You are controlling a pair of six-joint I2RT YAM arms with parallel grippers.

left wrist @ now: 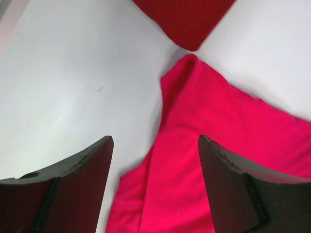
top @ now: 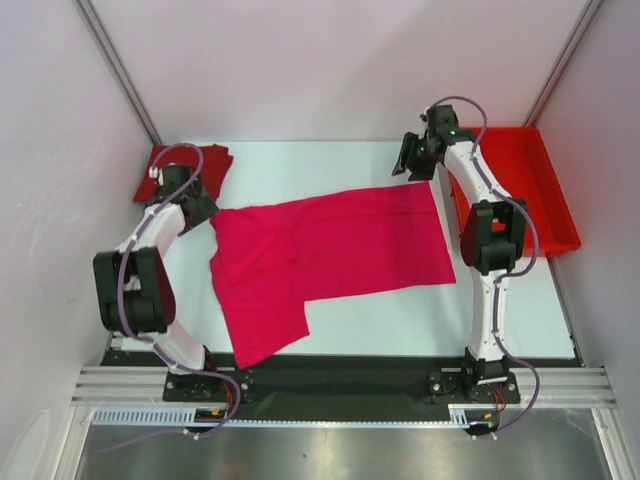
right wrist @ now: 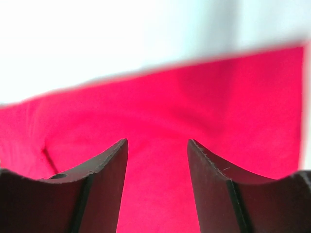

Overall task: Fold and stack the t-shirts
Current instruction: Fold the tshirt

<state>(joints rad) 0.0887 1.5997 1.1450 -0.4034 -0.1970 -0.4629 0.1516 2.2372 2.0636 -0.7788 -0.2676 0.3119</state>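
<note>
White table [top: 400, 320], pink t-shirt [top: 330, 250] spread out, left hand [left wrist: 155, 141] released over far-left corner, right hand [right wrist: 157, 141] released over far-right

White bench [top: 390, 322] bearing a pink shirt [top: 340, 250] spread flat across the middle, a crimson shirt [top: 212, 160] at far left, a red tray [top: 545, 195] at far right.

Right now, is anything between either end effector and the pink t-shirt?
Nothing visible. The left end effector and right end effector are open at far corners of the spread magenta-pink cloth t-shirt. The folded crimson cloth t-shirt lies just beyond the left corner.
</note>
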